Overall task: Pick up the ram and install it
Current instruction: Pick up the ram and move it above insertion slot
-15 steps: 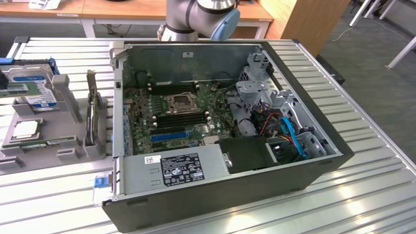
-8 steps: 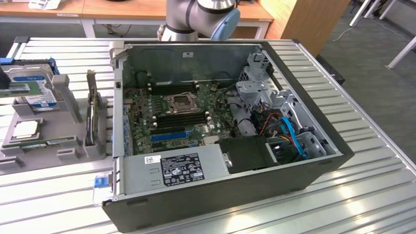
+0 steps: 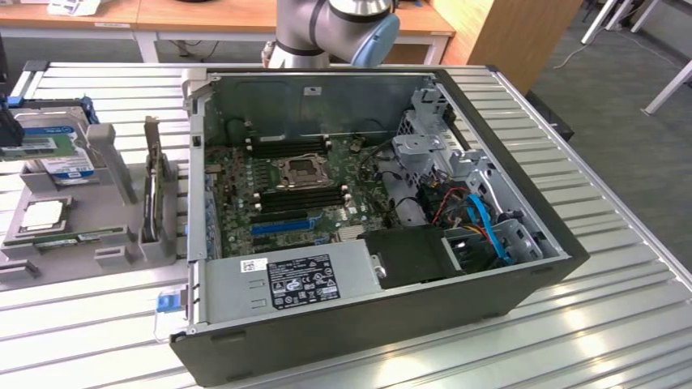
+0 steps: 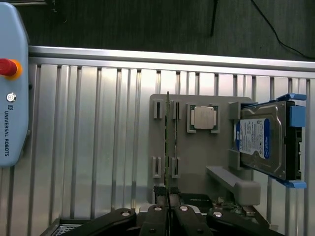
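Observation:
The ram (image 3: 74,237) is a thin green stick held in my gripper above the grey holder tray (image 3: 108,258) at the exterior view's left, beside the open computer case. From the wrist view I see the ram (image 4: 168,142) edge-on, held above the tray's (image 4: 216,152) slots. My gripper (image 4: 168,212) hangs well above the tray, holding the stick. Its fingers (image 4: 158,212) are close together with the ram between them. Black memory slots (image 3: 303,198) lie on the motherboard (image 3: 243,215) around the processor socket (image 3: 300,171).
The tray holds a silver processor chip (image 4: 204,118), a hard drive (image 4: 266,140) in a blue bracket and an upright dark card (image 3: 151,194). A teach pendant (image 4: 11,88) lies on the slatted table. The case's power supply (image 3: 287,279) and drive cage (image 3: 427,154) border the motherboard.

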`<action>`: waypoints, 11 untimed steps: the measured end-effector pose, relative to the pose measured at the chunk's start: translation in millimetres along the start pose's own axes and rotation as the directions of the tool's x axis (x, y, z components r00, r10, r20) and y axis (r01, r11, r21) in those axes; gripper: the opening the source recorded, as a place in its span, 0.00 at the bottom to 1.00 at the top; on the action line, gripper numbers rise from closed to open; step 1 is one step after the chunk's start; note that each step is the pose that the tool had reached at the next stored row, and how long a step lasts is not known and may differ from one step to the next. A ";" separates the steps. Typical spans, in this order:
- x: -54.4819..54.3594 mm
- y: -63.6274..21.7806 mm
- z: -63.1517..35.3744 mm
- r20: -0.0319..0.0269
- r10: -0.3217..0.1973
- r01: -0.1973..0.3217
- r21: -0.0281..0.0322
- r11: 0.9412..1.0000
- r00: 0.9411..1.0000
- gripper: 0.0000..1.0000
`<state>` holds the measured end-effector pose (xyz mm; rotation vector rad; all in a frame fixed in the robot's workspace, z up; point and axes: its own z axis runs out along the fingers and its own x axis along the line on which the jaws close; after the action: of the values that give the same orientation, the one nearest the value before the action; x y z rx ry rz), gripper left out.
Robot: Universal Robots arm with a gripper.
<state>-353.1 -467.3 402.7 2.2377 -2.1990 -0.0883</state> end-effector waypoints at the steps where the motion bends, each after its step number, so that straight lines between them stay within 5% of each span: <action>1: 0.0 -0.9 -0.1 0.000 0.000 0.000 0.000 1.000 1.000 0.12; 11: 0.2 -11.5 -0.9 0.000 0.000 0.000 -0.005 1.000 1.000 0.12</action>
<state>-341.5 -467.3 403.2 2.2348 -2.1965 -0.0941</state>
